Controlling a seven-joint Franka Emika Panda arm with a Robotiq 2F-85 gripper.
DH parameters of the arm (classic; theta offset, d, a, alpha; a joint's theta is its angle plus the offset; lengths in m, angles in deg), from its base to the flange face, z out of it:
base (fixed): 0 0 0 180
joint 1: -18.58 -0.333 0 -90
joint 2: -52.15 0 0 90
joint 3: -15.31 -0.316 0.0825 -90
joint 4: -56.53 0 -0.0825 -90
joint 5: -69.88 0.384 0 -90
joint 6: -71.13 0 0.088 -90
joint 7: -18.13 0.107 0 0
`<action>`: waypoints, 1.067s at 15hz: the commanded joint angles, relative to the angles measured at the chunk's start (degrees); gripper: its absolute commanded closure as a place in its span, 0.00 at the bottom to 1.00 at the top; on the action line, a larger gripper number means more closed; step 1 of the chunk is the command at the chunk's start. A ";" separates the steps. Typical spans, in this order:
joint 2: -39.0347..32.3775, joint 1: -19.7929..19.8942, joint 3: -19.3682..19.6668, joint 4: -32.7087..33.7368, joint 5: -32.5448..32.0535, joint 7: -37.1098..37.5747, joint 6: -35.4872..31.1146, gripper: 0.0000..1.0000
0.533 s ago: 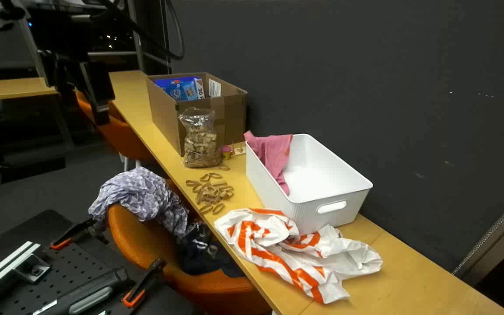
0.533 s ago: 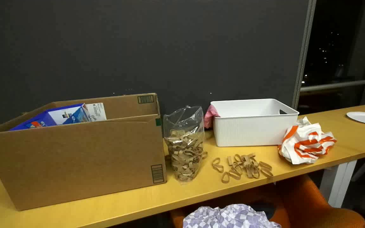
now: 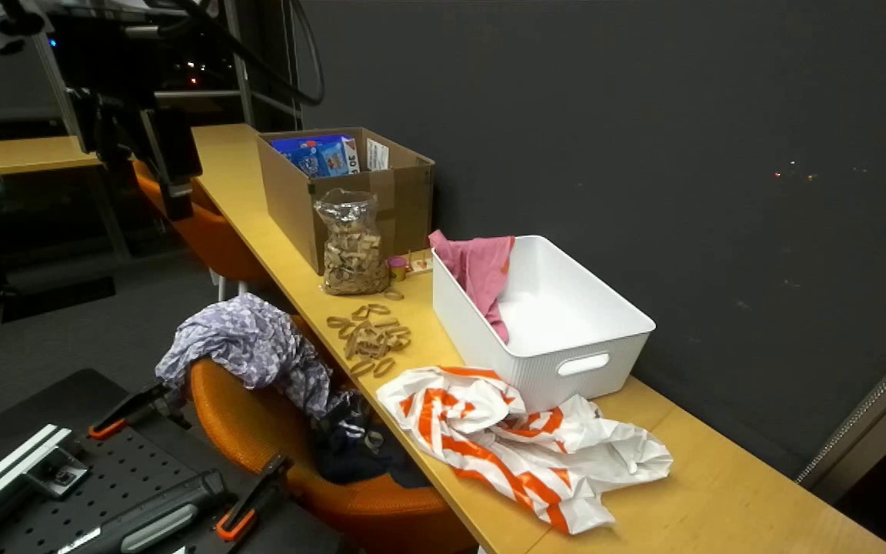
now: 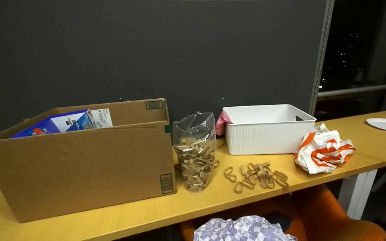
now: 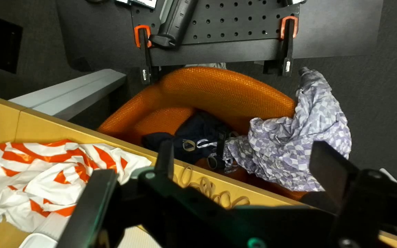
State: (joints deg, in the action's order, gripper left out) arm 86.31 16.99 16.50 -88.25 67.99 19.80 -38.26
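Note:
My gripper is open and empty, with its two black fingers wide apart in the wrist view. In an exterior view the gripper hangs high at the upper left, apart from everything. Tan rubber bands lie in a loose pile on the yellow table, also visible in another exterior view and partly behind the gripper in the wrist view. A clear bag of rubber bands stands upright beside the pile. A white basket has a pink cloth draped over its edge. A crumpled white-and-orange bag lies beside the basket.
A cardboard box holds blue packages. A small pink-lidded tub stands behind the clear bag. An orange chair with a checkered purple cloth stands at the table's edge. A black perforated board with clamps is nearby.

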 commanded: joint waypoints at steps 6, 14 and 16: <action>-0.03 0.68 -0.60 0.10 0.36 -0.31 0.12 0.00; -3.81 -0.13 -0.96 3.00 1.57 0.02 -0.49 0.00; -7.31 -0.66 -2.14 6.80 1.67 1.19 0.23 0.00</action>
State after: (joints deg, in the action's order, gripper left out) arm 84.83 16.76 16.19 -87.18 68.04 19.86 -38.42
